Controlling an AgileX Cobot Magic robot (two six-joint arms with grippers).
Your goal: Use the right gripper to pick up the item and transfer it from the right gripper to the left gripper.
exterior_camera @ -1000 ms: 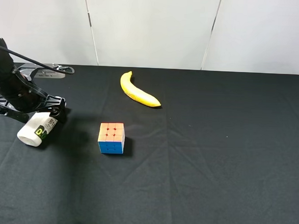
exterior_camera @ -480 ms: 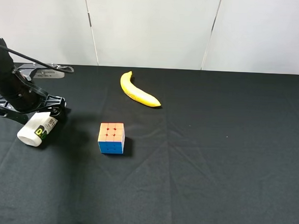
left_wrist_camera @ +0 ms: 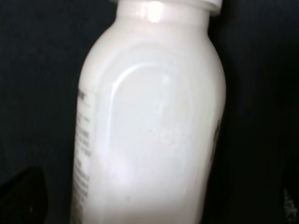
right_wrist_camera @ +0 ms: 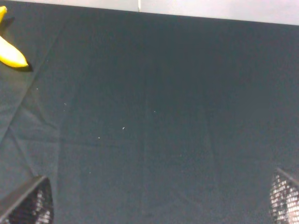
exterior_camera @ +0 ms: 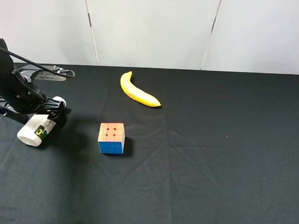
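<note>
The white bottle (exterior_camera: 35,131) with green and black label print lies on the black table at the far left. It fills the left wrist view (left_wrist_camera: 149,121). My left gripper (exterior_camera: 48,116) is low over the bottle's upper end. Its jaws are open and straddle the bottle, with a gap between one dark fingertip (left_wrist_camera: 23,196) and the bottle's side. My right gripper (right_wrist_camera: 154,205) is out of the exterior high view. In the right wrist view its fingertips (right_wrist_camera: 28,203) stand wide apart and empty above bare black cloth.
A multicoloured puzzle cube (exterior_camera: 111,137) stands right of the bottle. A yellow banana (exterior_camera: 137,92) lies farther back; its tip shows in the right wrist view (right_wrist_camera: 10,55). A grey metal bracket (exterior_camera: 42,74) sits on the left arm.
The left arm has barely moved. The bottle has stayed lying on the table. Cube and banana have not moved.
</note>
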